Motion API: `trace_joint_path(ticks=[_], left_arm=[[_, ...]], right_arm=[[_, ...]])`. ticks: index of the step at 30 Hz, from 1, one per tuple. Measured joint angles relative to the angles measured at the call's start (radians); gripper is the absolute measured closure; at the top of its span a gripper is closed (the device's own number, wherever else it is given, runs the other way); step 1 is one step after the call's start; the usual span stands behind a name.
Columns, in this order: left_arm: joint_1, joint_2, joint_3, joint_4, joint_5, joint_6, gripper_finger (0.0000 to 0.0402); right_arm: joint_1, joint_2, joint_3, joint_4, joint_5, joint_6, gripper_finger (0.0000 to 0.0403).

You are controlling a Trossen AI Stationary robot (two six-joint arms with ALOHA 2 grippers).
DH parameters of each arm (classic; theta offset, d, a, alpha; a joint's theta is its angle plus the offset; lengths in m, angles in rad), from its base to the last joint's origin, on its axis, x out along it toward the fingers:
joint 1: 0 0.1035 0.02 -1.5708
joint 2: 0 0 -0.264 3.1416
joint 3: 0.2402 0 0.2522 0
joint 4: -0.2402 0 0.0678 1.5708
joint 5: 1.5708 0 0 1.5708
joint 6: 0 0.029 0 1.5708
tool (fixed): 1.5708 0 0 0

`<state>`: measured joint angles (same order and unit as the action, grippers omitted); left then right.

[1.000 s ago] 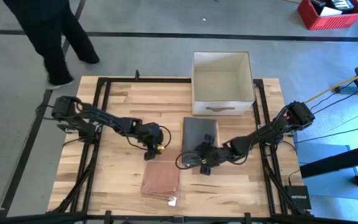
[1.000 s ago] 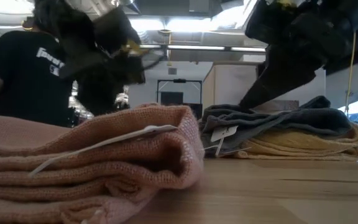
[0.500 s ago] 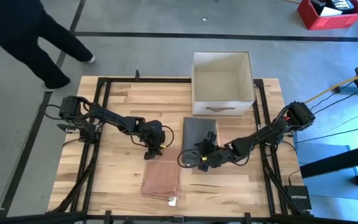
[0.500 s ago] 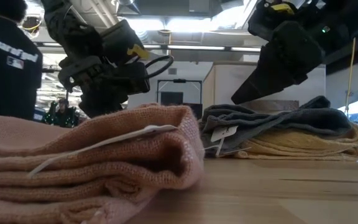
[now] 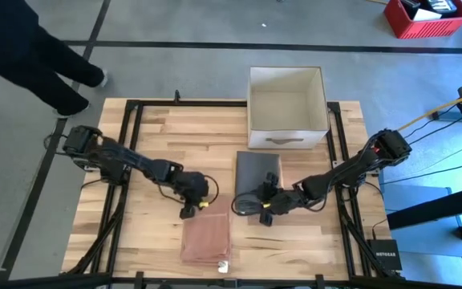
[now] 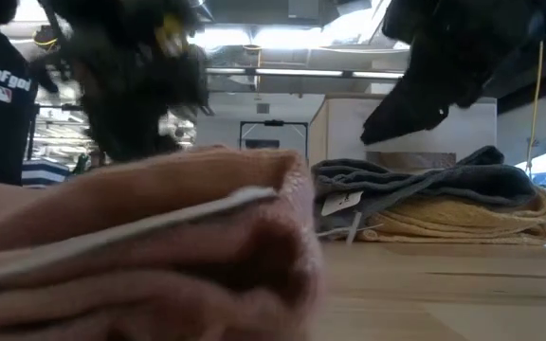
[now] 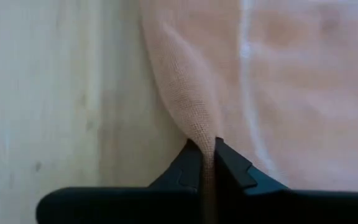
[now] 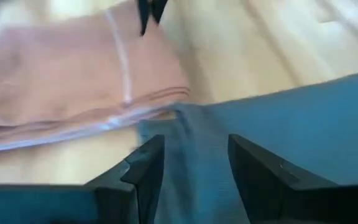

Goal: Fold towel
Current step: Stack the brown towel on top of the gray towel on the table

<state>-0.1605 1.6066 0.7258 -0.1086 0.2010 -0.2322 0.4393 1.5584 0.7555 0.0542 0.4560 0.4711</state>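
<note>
Already the pink towel lies folded on the desk near its front edge, so little seems left. Left gripper pinches its edge; right gripper, fingers apart, hovers over the grey towel (folded too).

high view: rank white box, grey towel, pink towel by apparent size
1. white box, clearly largest.
2-3. grey towel and pink towel look alike; grey is partly hidden by the right gripper, so no ranking.

The pink towel is blurred in the low view; the picture's edge cuts the person off.
</note>
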Motion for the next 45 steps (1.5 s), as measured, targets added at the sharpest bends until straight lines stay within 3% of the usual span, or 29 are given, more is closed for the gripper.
trace_joint_path(ticks=[6, 14, 19, 26, 32, 36, 41, 45], left_arm=[[-0.134, -0.105, 0.098, -0.119, -0.170, -0.038, 0.0397], [-0.169, -0.122, 0.166, -0.144, -0.247, 0.002, 0.0393], [-0.168, -0.122, 0.192, -0.174, -0.270, 0.032, 0.0398], [-0.168, -0.122, 0.193, -0.170, -0.290, 0.059, 0.0393], [-0.167, -0.123, 0.193, -0.169, -0.292, 0.060, 0.0391], [-0.169, -0.123, 0.193, -0.167, -0.292, 0.063, 0.0390], [-0.169, -0.123, 0.193, -0.165, -0.292, 0.073, 0.0391], [-0.169, -0.123, 0.194, -0.166, -0.292, 0.063, 0.0387]], right_arm=[[0.000, -0.041, 0.000, 0.162, -0.137, 0.022, 0.0224], [-0.057, -0.035, 0.002, 0.437, -0.061, -0.145, 0.0223], [-0.148, -0.019, 0.002, 0.399, -0.261, -0.065, 0.0202], [-0.226, 0.085, 0.038, 0.400, -0.408, -0.049, 0.0142], [-0.239, 0.200, 0.116, 0.396, -0.597, -0.057, 0.0135], [-0.237, 0.228, 0.136, 0.383, -0.660, -0.059, 0.0135], [-0.237, 0.232, 0.136, 0.385, -0.659, -0.070, 0.0167], [-0.229, 0.232, 0.136, 0.382, -0.658, -0.092, 0.0250]])
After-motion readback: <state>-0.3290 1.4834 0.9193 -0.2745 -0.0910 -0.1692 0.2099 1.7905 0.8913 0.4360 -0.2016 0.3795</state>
